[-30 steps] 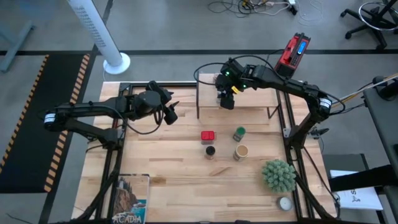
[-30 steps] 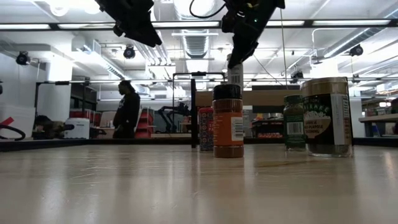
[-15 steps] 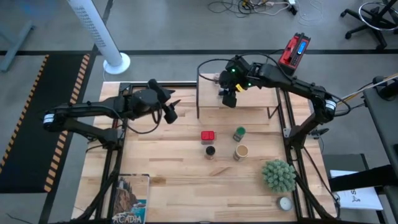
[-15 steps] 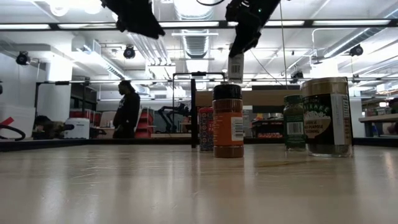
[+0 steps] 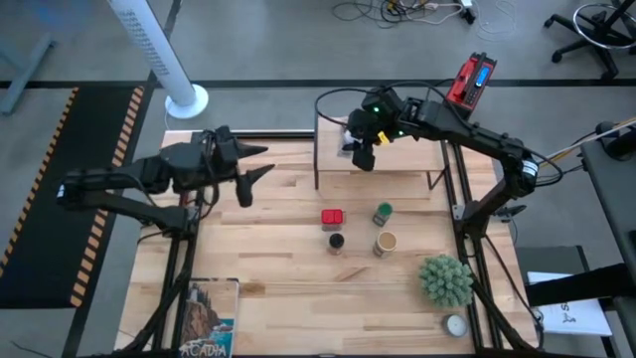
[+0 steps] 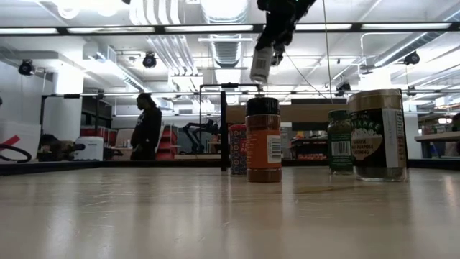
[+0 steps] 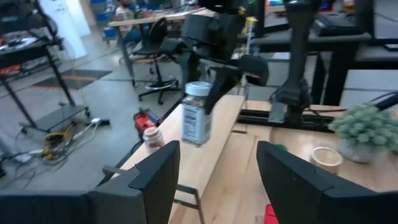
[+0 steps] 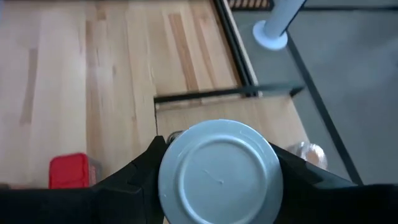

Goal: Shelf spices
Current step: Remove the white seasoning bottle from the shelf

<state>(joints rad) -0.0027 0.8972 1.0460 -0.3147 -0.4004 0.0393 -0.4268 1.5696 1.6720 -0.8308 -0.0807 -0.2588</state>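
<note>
Right gripper [image 5: 360, 149]: jaws clamped on a grey-lidded spice jar [image 8: 217, 172], held in the air above the left end of the shelf [image 5: 397, 159]; in the low view the jar [image 6: 261, 65] hung tilted, clear of the shelf top. A further small jar seemed to stand on the shelf just beside it, though the arm hid most of it.

Left gripper [image 5: 248, 174]: jaws spread wide, empty, over the left part of the table [image 5: 278, 259].

Surface: red square tin [image 5: 332, 217], black-lidded jar [image 5: 336, 242], green-lidded jar [image 5: 383, 213] and tan cylinder [image 5: 386, 242] grouped mid-table, well apart from the shelf. Spiky green plant [image 5: 445, 279] near the right edge.

Room: a person [image 6: 147, 126] stood far behind the table.

Change from a second before: the held jar had risen and shifted leftward along the shelf; the left arm had drawn back.
</note>
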